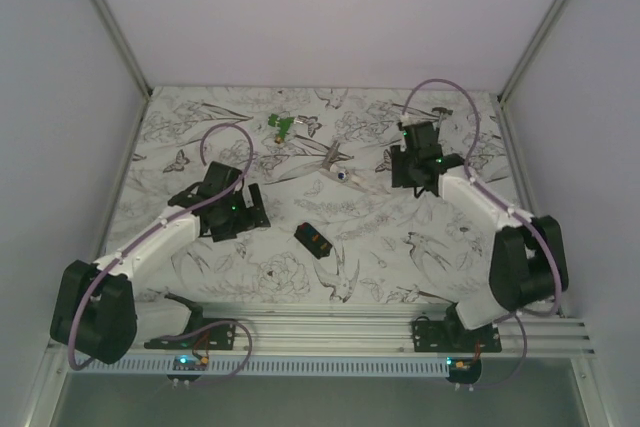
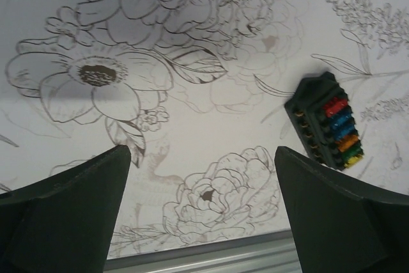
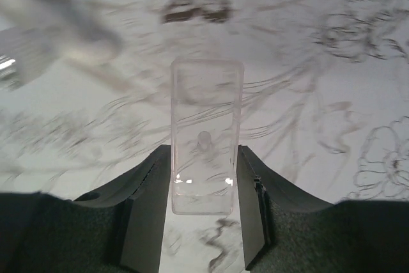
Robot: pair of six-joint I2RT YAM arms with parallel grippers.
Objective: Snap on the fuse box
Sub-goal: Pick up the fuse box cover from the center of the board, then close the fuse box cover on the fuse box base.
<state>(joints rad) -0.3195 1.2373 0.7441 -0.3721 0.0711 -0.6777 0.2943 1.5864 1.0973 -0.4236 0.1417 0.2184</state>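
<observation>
The right gripper (image 3: 204, 180) was clamped on the clear cover (image 3: 206, 107), the left gripper (image 2: 201, 158) was spread open, and alignment over the fuse box (image 1: 314, 239) was judged necessary next.

The fuse box (image 1: 315, 240) lies on the worktop (image 1: 410, 247) between both arms, right of the left hand (image 2: 201, 153); behind it lie a tool (image 1: 330, 155) and, farther left, a clip (image 1: 283, 126); a plastic cover (image 3: 205, 107) sits between the fingers of the right hand (image 3: 204, 158)

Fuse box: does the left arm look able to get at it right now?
Probably yes: the left gripper has its jaws open and empty, and the fuse box lies uncovered on the table to its right, nothing between them.
</observation>
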